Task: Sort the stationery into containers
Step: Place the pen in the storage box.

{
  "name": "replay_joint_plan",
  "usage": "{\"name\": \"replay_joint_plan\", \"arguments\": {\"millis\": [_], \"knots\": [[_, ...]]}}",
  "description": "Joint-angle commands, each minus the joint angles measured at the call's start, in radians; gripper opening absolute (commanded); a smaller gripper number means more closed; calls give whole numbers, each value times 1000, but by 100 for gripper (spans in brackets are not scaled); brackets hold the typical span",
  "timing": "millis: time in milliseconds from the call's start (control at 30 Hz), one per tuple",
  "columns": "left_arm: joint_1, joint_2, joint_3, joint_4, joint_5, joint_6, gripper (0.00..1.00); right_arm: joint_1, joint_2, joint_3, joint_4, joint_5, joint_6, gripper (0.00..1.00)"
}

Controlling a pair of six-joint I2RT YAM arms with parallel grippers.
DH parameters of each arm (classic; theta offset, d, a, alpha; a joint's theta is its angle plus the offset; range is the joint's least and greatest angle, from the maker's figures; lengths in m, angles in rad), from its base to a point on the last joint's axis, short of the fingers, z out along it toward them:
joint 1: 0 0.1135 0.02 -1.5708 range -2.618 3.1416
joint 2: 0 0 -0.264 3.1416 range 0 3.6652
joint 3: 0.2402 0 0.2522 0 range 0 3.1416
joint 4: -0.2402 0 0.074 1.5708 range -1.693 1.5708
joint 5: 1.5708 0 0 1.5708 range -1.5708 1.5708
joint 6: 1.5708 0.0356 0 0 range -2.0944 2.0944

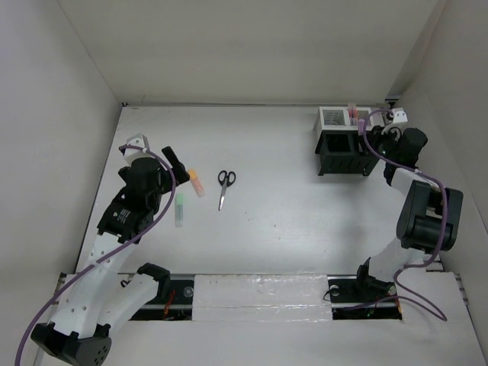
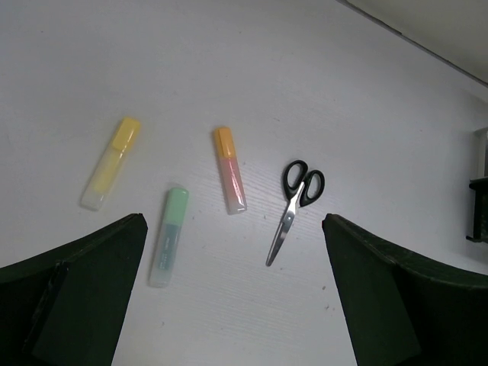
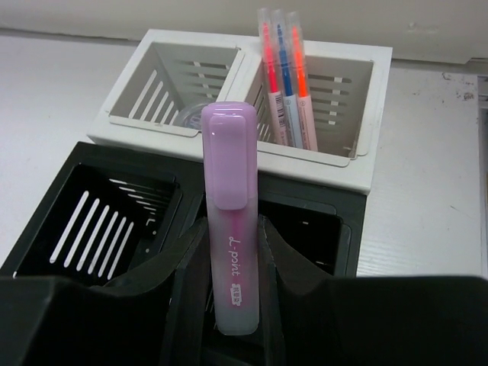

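My right gripper (image 3: 231,236) is shut on a purple highlighter (image 3: 229,152), held upright over the black mesh organiser (image 3: 114,156), cap towards the white box (image 3: 305,156) joined behind it. Three thin pens (image 3: 284,76) stand in the white box's right compartment. On the table to the left lie a yellow highlighter (image 2: 110,162), an orange-capped highlighter (image 2: 229,169), a green highlighter (image 2: 168,236) and black-handled scissors (image 2: 293,206). My left gripper (image 2: 232,225) hangs open above them, holding nothing. The top view shows the scissors (image 1: 226,187) and the organiser (image 1: 345,152) far apart.
White walls enclose the table on the left, back and right. The organiser stands at the back right corner, close to the right wall. A taped white strip (image 1: 259,293) runs along the near edge between the arm bases.
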Motion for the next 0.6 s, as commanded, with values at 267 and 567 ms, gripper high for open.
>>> {"name": "replay_joint_plan", "arguments": {"millis": [267, 567], "knots": [[2, -14, 7, 42, 11, 16, 100, 23, -115, 7, -4, 18, -80, 57], [2, -5, 7, 42, 11, 16, 100, 78, -161, -2, 14, 1, -60, 76]]}}
